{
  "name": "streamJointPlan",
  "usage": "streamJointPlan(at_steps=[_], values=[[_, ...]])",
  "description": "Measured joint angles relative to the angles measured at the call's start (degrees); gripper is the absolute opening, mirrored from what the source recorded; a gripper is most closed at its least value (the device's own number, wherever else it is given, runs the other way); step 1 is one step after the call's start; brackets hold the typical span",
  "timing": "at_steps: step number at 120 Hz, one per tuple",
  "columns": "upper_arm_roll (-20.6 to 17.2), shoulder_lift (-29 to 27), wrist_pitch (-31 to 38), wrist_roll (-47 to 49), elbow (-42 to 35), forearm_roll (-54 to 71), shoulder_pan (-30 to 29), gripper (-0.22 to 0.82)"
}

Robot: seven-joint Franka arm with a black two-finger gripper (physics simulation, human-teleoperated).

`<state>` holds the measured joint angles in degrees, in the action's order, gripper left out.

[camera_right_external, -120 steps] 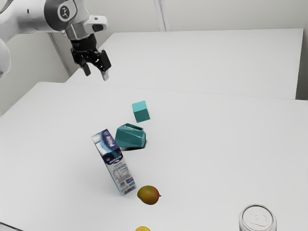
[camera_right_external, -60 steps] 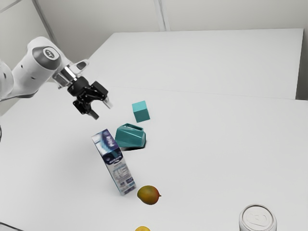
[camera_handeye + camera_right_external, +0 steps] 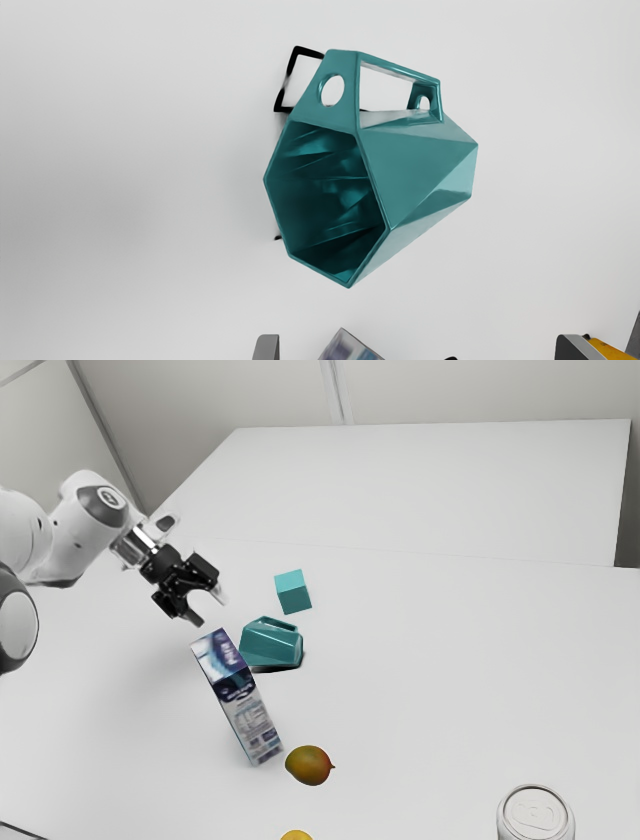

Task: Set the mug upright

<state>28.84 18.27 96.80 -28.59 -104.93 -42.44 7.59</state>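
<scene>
The teal mug (image 3: 271, 644) lies on its side on the pale counter (image 3: 430, 690), between the teal cube (image 3: 293, 591) and the printed carton (image 3: 238, 698). The gripper (image 3: 210, 610) hangs above the counter, towards the exterior view's left from the mug, its jaws spread wide with nothing held between them. The wrist view looks right into the mug's mouth (a faceted one, dark inside), its angular handle showing too. A mango (image 3: 308, 765) sits near the carton's lower end, and a pale can (image 3: 536, 818) stands well apart, towards the exterior view's right.
</scene>
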Motion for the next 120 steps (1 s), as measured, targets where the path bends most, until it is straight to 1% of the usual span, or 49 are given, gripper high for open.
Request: streamJointPlan(at_steps=[33,70,81,85,89,107,120], values=[[-1.5,3.9,0.0,-3.3,-0.5,-6.3,0.1,0.60],[-3.5,6.7,1.3,-5.5,-0.6,-10.9,0.1,0.60],[-4.1,7.2,1.8,-5.9,-0.6,-11.9,0.1,0.59],[-4.4,7.3,1.9,-6.1,-0.6,-12.1,0.1,0.56],[-4.6,7.4,2.1,-6.2,-0.6,-12.3,0.1,0.52],[-5.1,7.3,2.5,-6.1,-0.6,-13.2,0.1,0.25],[-6.0,7.0,2.6,-6.0,-0.5,-13.6,0.1,0.12]])
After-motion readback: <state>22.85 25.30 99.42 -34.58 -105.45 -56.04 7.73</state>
